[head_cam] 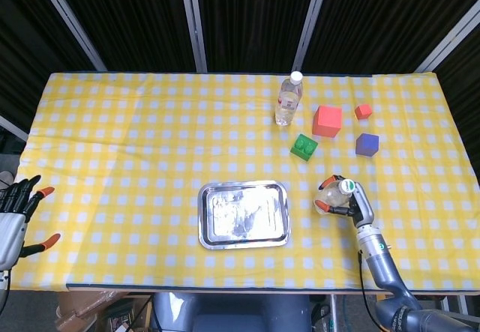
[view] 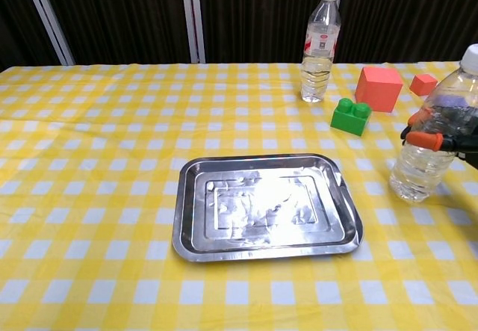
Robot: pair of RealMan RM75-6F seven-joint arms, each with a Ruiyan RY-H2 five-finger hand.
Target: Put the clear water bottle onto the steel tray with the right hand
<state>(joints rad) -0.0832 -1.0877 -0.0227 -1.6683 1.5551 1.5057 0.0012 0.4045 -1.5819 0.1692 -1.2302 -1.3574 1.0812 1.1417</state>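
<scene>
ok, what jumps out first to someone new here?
The shiny steel tray at the table's front center, bare. Just right of it, the right robot hand grips a clear water bottle upright on the yellow checked cloth. A second bottle stands at the back near colored blocks.

Tablecloth: yellow & white check, whole top. Steel tray near front edge: shiny silver. Clear water bottle: see-thru, white cap. 2nd bottle near back edge: clear, white cap, red-white label. Big cube & small cube: red-orange. Brick: green. Block: purple. Right hand & left hand: grey-black, orange fingertips.
</scene>
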